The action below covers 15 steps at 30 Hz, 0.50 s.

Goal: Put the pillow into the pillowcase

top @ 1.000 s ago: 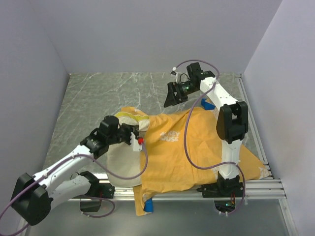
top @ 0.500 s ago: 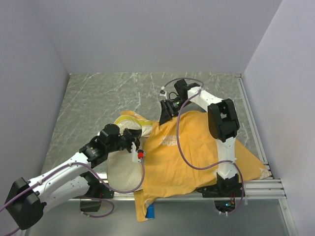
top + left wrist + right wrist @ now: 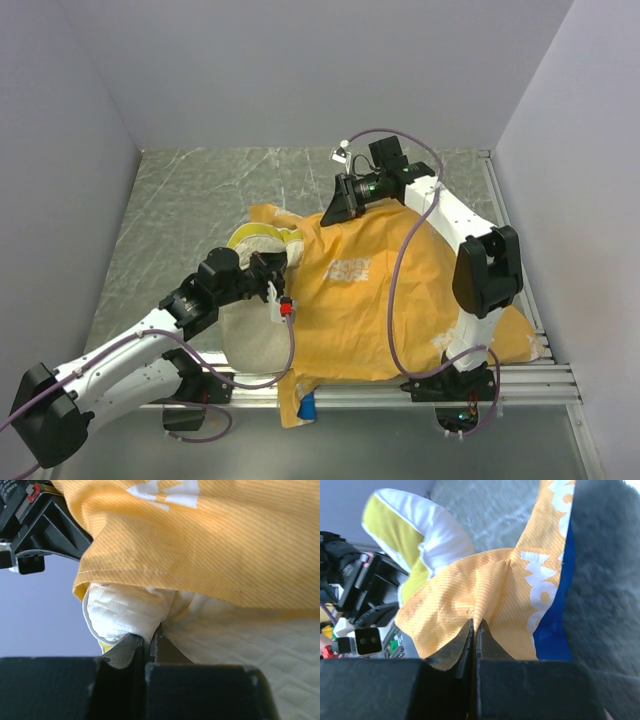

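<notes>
**Left fingers** [image 3: 127, 649]: pressed together, pinching a bunched fold of the pillow [image 3: 240, 650]. The pillow is a flat cream-white cushion of dotted quilted cloth with a yellow-green band round its edge. The pinch sits just under the stitched hem of the pillowcase [image 3: 200, 540], a large cloth cover with its orange-yellow, pale-printed side showing. That hem drapes over the pillow from above.

**Right fingers** [image 3: 456, 649]: pressed together, pinching a raised peak of the pillowcase's orange-yellow cloth at its far edge. Just right of the pinch, a strip of the bright blue face shows. The pillow's curled end, white and yellow-green, lies beyond the pinched edge, toward the left arm.

**Pillow**, top view [image 3: 252, 338]: lies on the near-left part of the worktop, beside the left arm. Its right side is covered by the pillowcase's left edge. Its far end is curled up and stands clear of the cloth. Its near end reaches toward the arm bases.

**Pillowcase**, top view [image 3: 380, 310]: spread orange-yellow side up across the centre and right of the worktop. It is lifted at the far edge by the right fingers and runs back to the near edge. A small blue corner [image 3: 307, 408] hangs over the metal rail [image 3: 545, 380].

**Worktop** [image 3: 200, 195]: grey marbled surface, bare at the far and left parts.
</notes>
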Each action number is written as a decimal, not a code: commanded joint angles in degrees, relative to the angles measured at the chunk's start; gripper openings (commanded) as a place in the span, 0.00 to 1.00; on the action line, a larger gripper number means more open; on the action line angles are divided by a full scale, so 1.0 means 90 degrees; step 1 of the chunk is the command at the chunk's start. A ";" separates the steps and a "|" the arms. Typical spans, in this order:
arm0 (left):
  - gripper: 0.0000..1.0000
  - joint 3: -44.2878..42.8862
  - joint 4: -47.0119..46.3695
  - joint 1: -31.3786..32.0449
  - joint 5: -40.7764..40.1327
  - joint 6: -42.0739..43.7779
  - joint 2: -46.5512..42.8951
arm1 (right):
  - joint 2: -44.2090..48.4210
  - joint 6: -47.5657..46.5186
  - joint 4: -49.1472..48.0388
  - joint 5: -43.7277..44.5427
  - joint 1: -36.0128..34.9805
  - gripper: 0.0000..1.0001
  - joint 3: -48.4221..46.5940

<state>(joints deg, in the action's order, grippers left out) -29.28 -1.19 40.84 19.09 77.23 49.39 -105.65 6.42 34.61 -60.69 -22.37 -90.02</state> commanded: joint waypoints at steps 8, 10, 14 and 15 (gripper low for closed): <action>0.00 -0.0321 -0.0444 0.0120 0.0642 0.0120 0.0050 | 0.0303 0.0811 -0.1121 -0.0465 -0.0571 0.00 -0.0095; 0.00 -0.0321 -0.0444 0.0120 0.0672 0.0130 0.0030 | 0.0303 0.0733 -0.1033 -0.0357 -0.0571 0.02 -0.0106; 0.00 -0.0350 -0.0522 0.0120 0.0749 0.0111 0.0118 | 0.0498 0.1004 -0.1373 -0.0406 -0.0629 0.00 0.0011; 0.00 -0.0437 -0.0532 0.0111 0.0779 0.0033 0.0166 | 0.0624 0.1228 -0.1916 -0.0444 -0.0668 0.00 0.0060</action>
<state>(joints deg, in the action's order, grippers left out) -29.71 -1.91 40.84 18.92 77.14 49.82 -104.44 12.12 27.53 -60.01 -25.34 -89.54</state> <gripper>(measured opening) 0.045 0.011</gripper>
